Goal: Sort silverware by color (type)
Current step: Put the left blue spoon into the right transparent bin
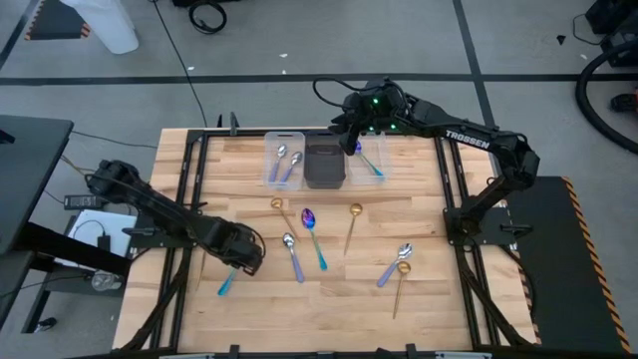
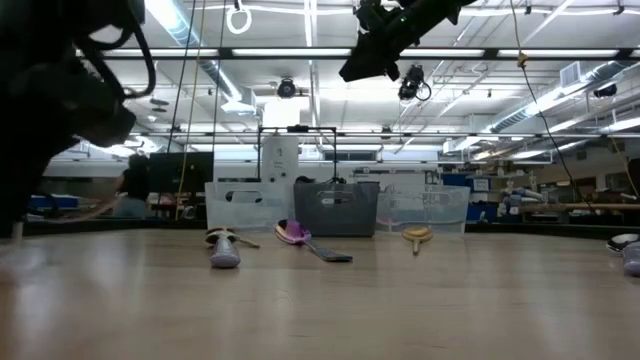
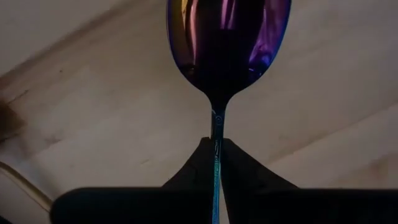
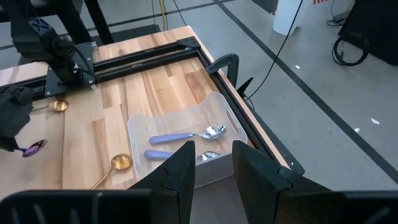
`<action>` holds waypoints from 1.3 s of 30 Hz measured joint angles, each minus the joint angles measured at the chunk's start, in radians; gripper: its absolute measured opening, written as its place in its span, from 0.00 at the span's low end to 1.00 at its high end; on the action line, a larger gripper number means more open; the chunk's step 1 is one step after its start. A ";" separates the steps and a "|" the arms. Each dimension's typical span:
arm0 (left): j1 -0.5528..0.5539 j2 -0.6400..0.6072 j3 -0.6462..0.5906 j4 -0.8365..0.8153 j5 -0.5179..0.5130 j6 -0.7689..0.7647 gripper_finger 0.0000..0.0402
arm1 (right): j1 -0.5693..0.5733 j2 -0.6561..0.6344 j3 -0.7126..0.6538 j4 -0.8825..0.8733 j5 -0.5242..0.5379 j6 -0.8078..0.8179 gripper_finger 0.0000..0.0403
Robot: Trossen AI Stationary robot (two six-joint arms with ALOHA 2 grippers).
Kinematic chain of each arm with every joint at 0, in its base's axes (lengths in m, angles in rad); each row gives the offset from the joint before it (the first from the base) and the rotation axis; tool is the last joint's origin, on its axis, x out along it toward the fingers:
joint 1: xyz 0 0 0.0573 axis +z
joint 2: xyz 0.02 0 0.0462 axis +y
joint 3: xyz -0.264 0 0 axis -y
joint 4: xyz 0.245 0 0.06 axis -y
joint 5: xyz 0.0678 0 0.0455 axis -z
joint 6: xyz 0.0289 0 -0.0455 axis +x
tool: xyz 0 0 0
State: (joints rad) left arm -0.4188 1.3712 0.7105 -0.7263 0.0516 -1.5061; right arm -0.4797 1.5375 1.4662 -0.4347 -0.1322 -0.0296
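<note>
My left gripper (image 1: 242, 257) (image 3: 216, 142) is near the table's near-left corner, shut on a teal-handled spoon (image 1: 226, 284) with an iridescent purple bowl (image 3: 227, 37). My right gripper (image 1: 351, 140) (image 4: 211, 152) hangs open and empty high over the bins at the far edge. Two lavender-handled spoons (image 4: 186, 135) lie in the left clear bin (image 1: 284, 160). A teal-handled spoon (image 1: 371, 165) lies in the right clear bin. On the table lie several more spoons: gold ones (image 1: 353, 224), lavender-handled ones (image 1: 292, 254) and a purple-bowled one (image 1: 314, 234). My left gripper pinches the spoon's thin teal handle just behind the bowl's neck (image 3: 216, 127) between its two fingers (image 3: 196, 165). The purple bowl sticks out forward past the fingertips. The rest of the handle (image 1: 224, 287) trails out toward the table's near-left.
A dark bin (image 1: 324, 165) stands between the two clear bins. Black rails (image 1: 189, 199) run along the table's left and right sides. Bare wood lies between the bins and the loose spoons. People and shelving show in the room beyond the far edge.
</note>
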 joint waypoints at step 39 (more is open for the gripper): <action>0.804 -0.202 0.003 1.079 -0.323 0.869 0.04 | 0.098 0.031 0.001 0.047 0.026 0.205 0.44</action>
State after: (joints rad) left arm 0.3849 1.1696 0.7134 0.3530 -0.2718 -0.6373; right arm -0.3820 1.5688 1.4670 -0.3874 -0.1060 0.1756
